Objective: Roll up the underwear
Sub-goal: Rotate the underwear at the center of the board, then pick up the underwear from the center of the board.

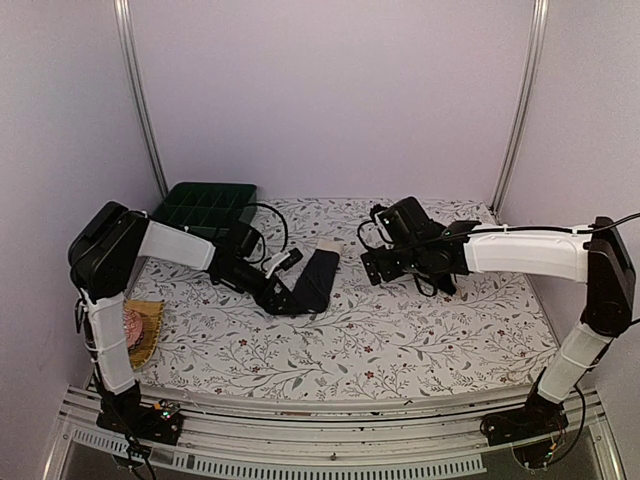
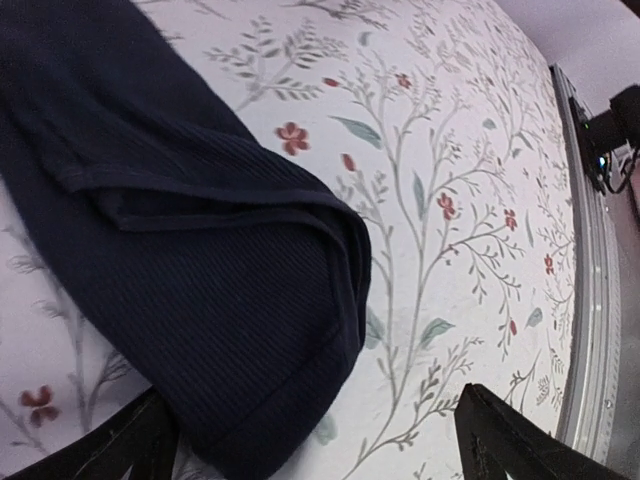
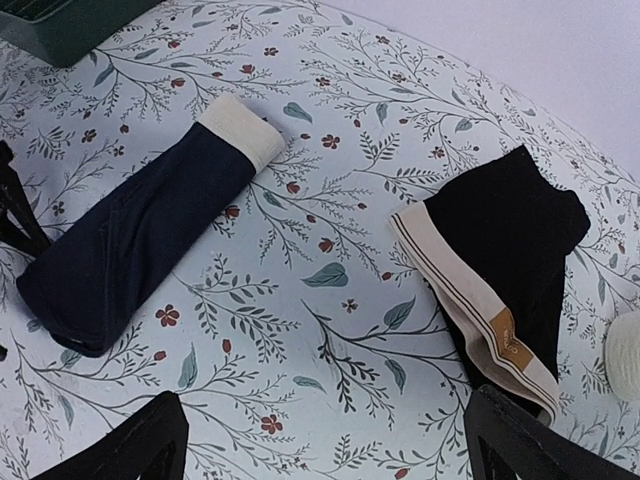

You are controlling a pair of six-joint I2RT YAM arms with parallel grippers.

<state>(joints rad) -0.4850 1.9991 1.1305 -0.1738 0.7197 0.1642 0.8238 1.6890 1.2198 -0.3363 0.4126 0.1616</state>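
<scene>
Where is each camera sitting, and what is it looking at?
Top camera: above, behind the arms, looking down at the table; both arms show.
Left wrist: on the left arm, close over the dark underwear; the open left end effector shows.
Right wrist: on the right arm, looking across the table; the open right end effector shows.
Shared: all see that underwear.
</scene>
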